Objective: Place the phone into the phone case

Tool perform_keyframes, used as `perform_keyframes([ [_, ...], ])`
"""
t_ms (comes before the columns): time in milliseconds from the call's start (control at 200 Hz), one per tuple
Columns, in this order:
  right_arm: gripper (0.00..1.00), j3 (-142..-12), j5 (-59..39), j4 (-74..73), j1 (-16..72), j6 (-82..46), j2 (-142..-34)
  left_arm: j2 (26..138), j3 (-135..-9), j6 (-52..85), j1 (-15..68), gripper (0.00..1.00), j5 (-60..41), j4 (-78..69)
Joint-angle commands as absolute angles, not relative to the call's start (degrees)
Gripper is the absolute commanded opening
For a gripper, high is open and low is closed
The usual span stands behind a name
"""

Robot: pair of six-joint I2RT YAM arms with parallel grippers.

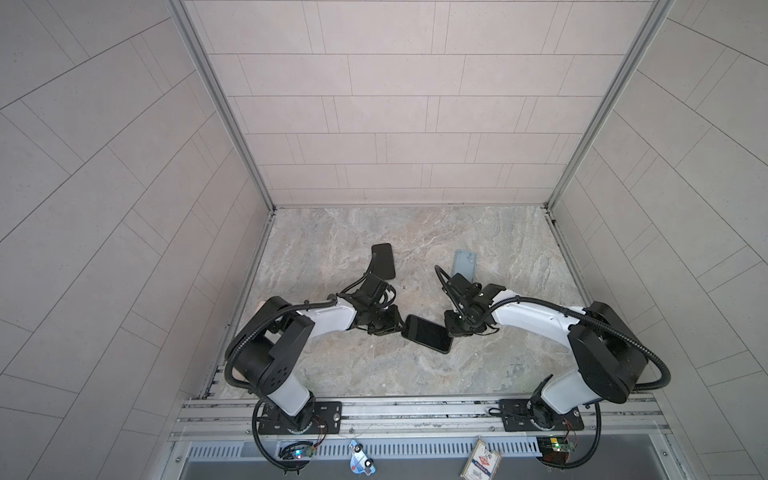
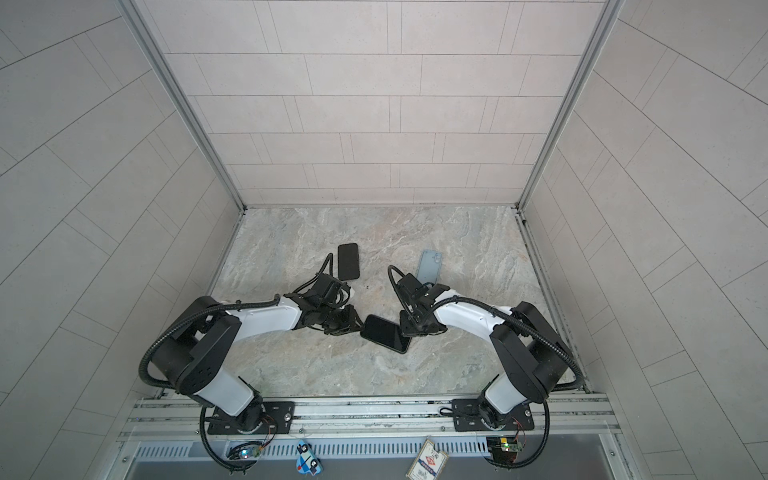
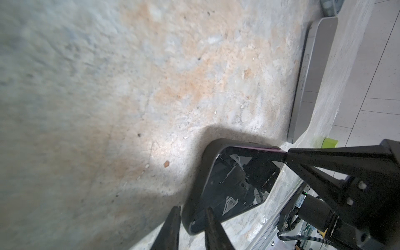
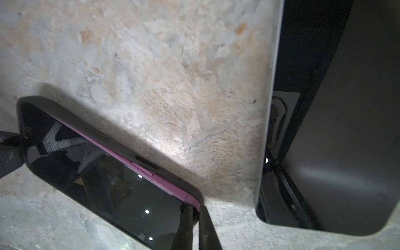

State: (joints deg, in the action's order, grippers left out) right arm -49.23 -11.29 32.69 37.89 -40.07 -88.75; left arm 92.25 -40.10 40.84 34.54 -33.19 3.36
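The phone (image 1: 428, 338) (image 2: 384, 333), dark screen up with a pink edge (image 4: 151, 173), sits in a black phone case (image 4: 97, 129) (image 3: 207, 164) in the middle of the table. Along one long side the pink edge stands above the case rim. In both top views my left gripper (image 1: 401, 328) (image 2: 360, 326) holds the cased phone's left end. In the left wrist view that gripper (image 3: 192, 218) is shut across its corner. My right gripper (image 1: 448, 332) (image 2: 404, 330) (image 4: 195, 214) is shut on the case's corner at the opposite end.
A second black slab (image 1: 383, 261) (image 2: 348, 262) lies behind my left arm. A grey-blue case (image 1: 464, 264) (image 2: 429, 266) (image 3: 311, 75) lies behind my right wrist. Tiled walls enclose the marble table (image 1: 415, 232) on three sides.
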Motion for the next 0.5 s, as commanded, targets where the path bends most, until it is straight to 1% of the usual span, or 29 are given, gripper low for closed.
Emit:
perform_keyframes([
  [0,0.1,-46.6,-10.7,32.1,40.0,-41.7,-94.4,92.6,-40.7,40.3,34.9,0.27,-32.7,3.3],
  [495,0.08,-44.9,-10.1,27.7,41.8,-43.7,-99.3,92.3,-40.5,40.2,34.9,0.27,-32.8,3.1],
])
